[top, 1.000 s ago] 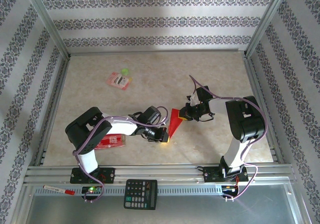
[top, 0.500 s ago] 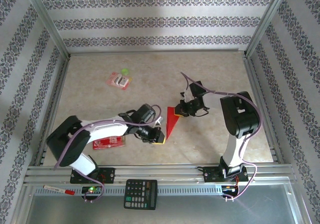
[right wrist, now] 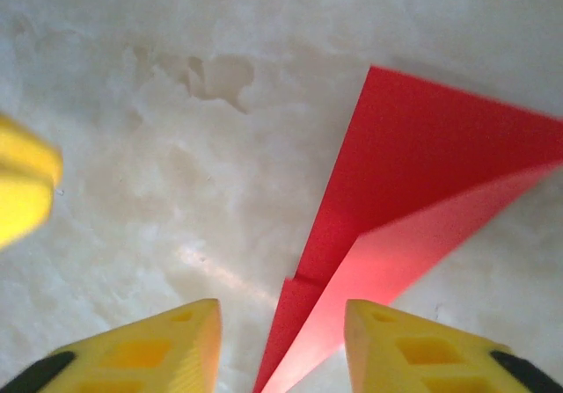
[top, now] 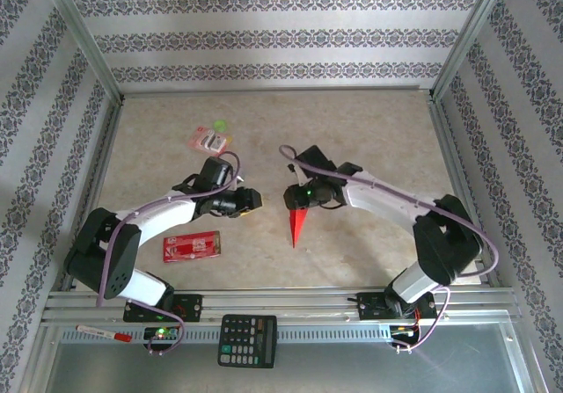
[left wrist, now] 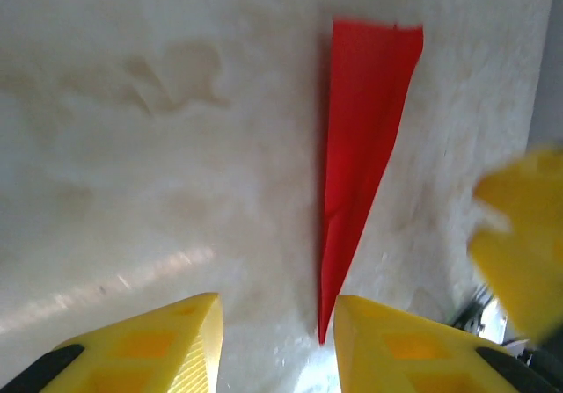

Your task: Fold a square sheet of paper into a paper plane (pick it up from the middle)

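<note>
- Paper plane (top: 297, 224): thin red paper, matt and smooth, with sharp creases. In the right wrist view the top fold looks paler where light falls on it.
- Table (top: 369, 129): beige marbled, stone-look top. Smooth, low sheen, with a faint reflected streak.
- Left end effector (left wrist: 274, 323), right end effector (right wrist: 281, 314): matt yellow plastic with shallow moulded recesses, black at the base.
- Arm shells (top: 167, 220): white and black plastic, smooth, semi-gloss.
- Cables (top: 378, 191): smooth purple sheath.
- Frame rails (top: 281, 303): bare grooved metal, satin finish.
- Calculator (top: 247, 340): matt black plastic.
- Walls (top: 281, 37): printed pattern, matt.
</note>
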